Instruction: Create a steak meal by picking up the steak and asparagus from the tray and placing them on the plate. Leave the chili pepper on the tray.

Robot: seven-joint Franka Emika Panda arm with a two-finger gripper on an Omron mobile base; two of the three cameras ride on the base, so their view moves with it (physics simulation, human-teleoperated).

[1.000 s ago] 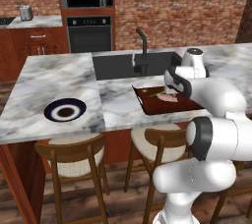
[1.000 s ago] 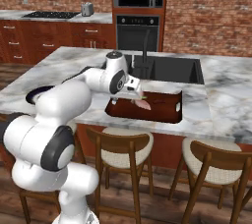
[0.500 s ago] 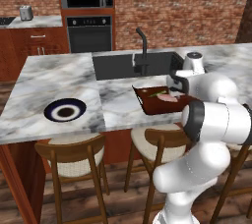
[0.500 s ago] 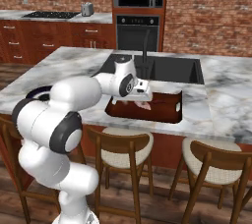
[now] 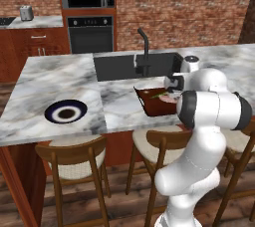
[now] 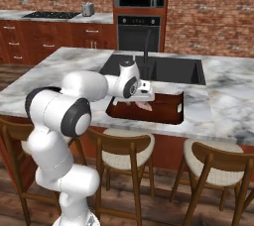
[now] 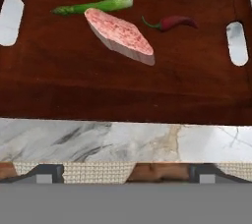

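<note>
The reddish-brown tray (image 7: 123,85) lies on the marble counter in front of the sink. On it are the pink steak (image 7: 120,35), the green asparagus (image 7: 96,5) touching its far side, and the red chili pepper (image 7: 170,22) to the right. My gripper (image 7: 127,173) hangs open above the tray's near edge, apart from all three, with nothing between its fingers. From the left base view the tray (image 5: 149,105) sits right of centre, and the navy-rimmed plate (image 5: 65,112) rests far to the left. From the right, the steak (image 6: 144,106) shows just under my hand.
The black sink (image 5: 124,66) and dark faucet (image 5: 144,47) are right behind the tray. Wooden stools (image 5: 74,164) stand along the counter's front edge. A broad stretch of marble (image 5: 117,106) separates tray and plate. My own forearm covers the tray's right part in the left base view.
The arm has swung in toward the tray's near side, its forearm now in front of the tray. The gripper stays open. Steak, asparagus and chili pepper have not moved.
</note>
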